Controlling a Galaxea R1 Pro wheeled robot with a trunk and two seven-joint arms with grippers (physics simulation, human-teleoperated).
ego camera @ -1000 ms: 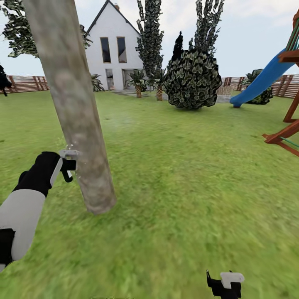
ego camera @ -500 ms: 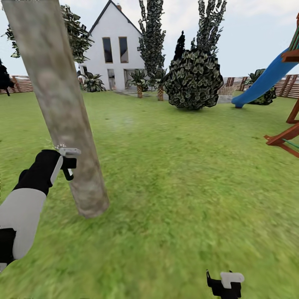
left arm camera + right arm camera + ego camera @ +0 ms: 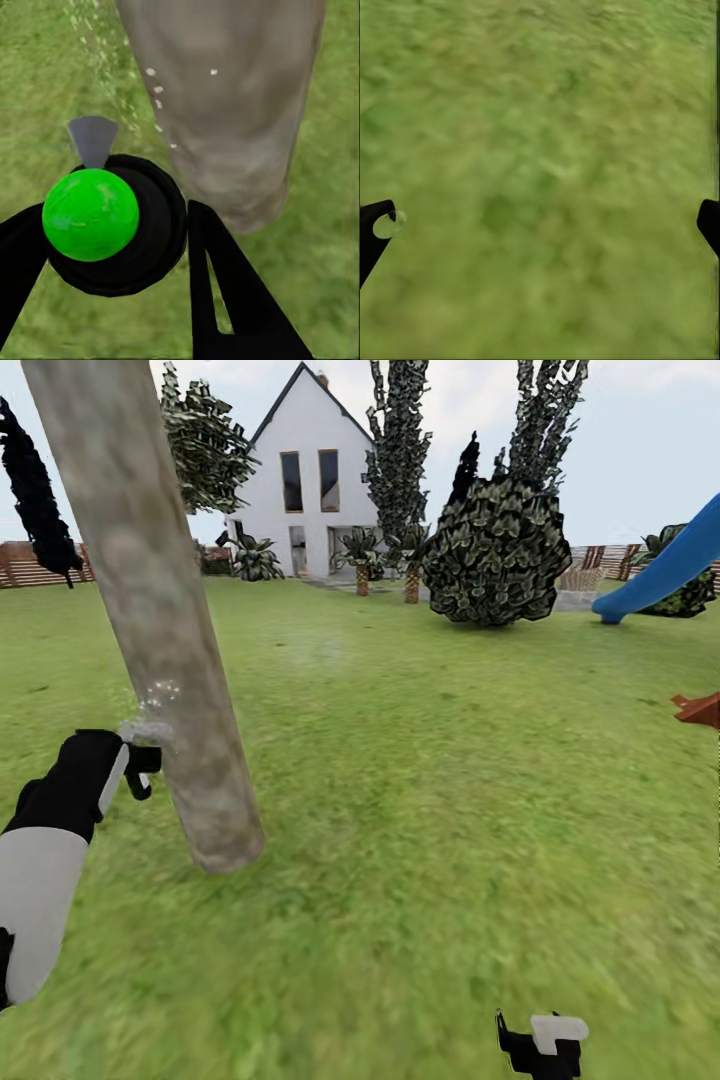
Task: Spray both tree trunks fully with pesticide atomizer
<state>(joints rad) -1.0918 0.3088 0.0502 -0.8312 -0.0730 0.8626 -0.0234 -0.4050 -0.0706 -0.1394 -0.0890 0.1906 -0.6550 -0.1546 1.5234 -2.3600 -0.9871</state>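
Note:
A thick, pale grey-brown tree trunk (image 3: 170,660) leans across the left of the head view and meets the grass of the garden (image 3: 450,780). My left gripper (image 3: 142,758) is right beside it, low down, shut on the pesticide atomizer (image 3: 146,733). Small white droplets (image 3: 160,690) hang at the bark just above the nozzle. In the left wrist view the atomizer (image 3: 91,214) has a bright green ball on a round black body between my black fingers (image 3: 225,300). Its grey nozzle (image 3: 92,139) points at the trunk (image 3: 225,97), which is speckled with droplets. My right gripper (image 3: 540,1045) hangs open over bare grass.
A white house (image 3: 310,485) stands far back, with a dark round bush (image 3: 495,555), tall narrow trees (image 3: 400,450) and short palms (image 3: 360,560). A leafy crown (image 3: 205,445) shows left of the house. A blue slide (image 3: 670,565) and a brown slat fence (image 3: 35,565) are at the edges.
The whole view has swung left, so the house, bush and slide sit further right. My left gripper stays at the trunk with the atomizer, and droplets now show higher on the bark.

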